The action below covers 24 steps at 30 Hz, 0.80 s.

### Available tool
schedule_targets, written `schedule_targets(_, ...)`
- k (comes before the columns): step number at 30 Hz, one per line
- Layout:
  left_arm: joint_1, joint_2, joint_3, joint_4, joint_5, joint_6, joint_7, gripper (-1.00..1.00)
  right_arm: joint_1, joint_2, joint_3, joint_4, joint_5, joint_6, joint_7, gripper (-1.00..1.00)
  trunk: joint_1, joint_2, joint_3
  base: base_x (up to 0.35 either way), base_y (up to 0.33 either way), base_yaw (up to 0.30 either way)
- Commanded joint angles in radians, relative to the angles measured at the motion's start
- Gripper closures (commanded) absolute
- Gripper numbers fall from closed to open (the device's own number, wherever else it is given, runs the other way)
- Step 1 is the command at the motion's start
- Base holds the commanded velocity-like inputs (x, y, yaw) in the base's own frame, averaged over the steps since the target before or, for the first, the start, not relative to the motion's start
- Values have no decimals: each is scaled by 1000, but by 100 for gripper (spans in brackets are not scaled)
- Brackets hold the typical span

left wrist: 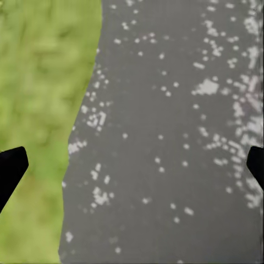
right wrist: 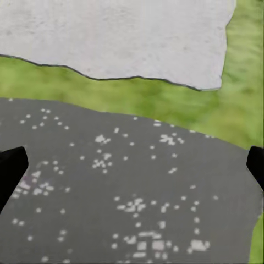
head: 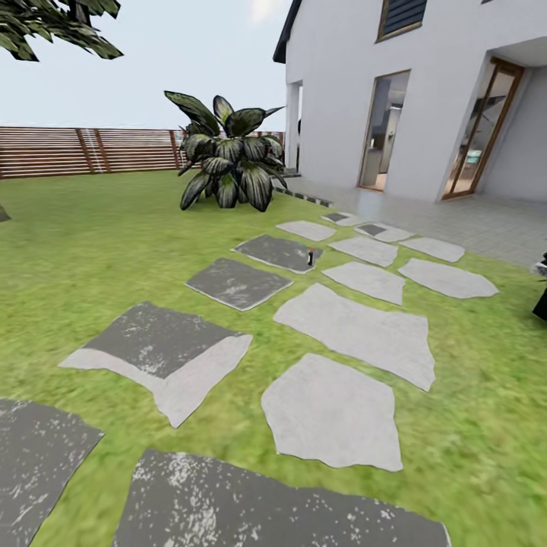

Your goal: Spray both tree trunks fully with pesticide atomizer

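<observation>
Head view: small dark bottle, probably the atomizer [head: 310, 259], stands upright on a far dark stepping stone [head: 277, 251], well ahead. Both wrist views show claws spread wide, empty, over stones. We drive straight along the path, keeping it centred.

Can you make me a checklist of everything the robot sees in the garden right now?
Surface: green lawn with flat stepping stones, some dark grey, some pale.
Job's things: a small dark bottle-like thing stands on a dark stone far ahead; too small to name surely. No thick tree trunk seen.
Clutter: nothing seen.
Grippers: left gripper open over a dark stone and grass; right gripper open over a dark stone, holding nothing.
Cables: nothing seen.
Surroundings: leafy plant, wooden fence, white house, paved patio.
</observation>
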Motion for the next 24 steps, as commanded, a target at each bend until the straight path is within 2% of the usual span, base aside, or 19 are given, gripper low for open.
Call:
schedule_targets(1,-1,0,-1,1,10,-4,-1,-100,0,0,0,1,0,-3,1,-100,0,0,-1,340,-85,0)
schedule_targets(9,-1,0,-1,0,10,-4,-1,-100,0,0,0,-2,-1,-5,2,-100,0,0,-1,340,-87,-32)
schedule_targets(19,-1,0,-1,0,9,-4,-1,-100,0,0,-2,-2,-1,-5,2,-100,0,0,-1,340,-88,-255)
schedule_targets(24,-1,0,-1,0,9,-4,-1,-100,0,0,-2,-2,-1,-5,2,-100,0,0,-1,340,-88,-83)
